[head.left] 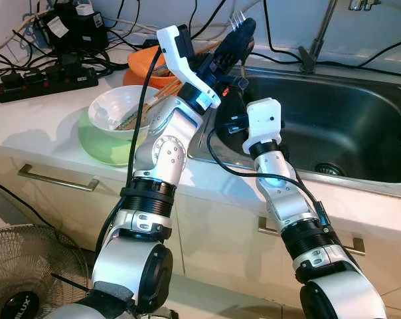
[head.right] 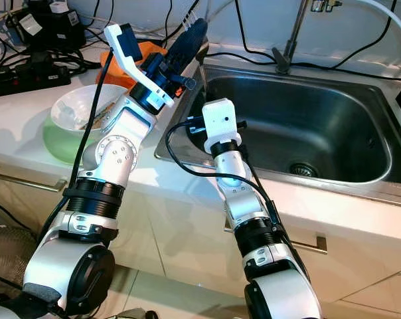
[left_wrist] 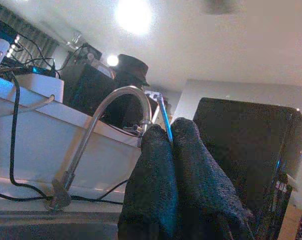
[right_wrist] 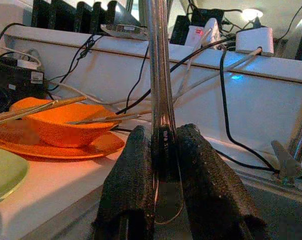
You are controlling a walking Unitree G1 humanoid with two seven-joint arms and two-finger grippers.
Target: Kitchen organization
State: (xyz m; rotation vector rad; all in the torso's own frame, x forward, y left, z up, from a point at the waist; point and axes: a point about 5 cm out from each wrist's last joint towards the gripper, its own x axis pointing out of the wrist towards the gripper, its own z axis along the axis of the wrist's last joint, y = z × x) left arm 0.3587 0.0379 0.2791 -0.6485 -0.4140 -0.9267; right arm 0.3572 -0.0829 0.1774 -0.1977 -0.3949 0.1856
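Observation:
A steel fork is held upright over the back left corner of the sink, tines up. My left gripper is shut on its upper part, and the left wrist view shows a thin edge of the fork between the fingers. Just below, my right gripper is shut on the fork's handle, which rises straight from between its pads. From the head, the right gripper's own white housing hides its fingers.
On the counter left of the sink are a white bowl on a green plate and an orange bowl with chopsticks. Power strips and cables lie behind. The faucet stands at the sink's back. A fan is on the floor.

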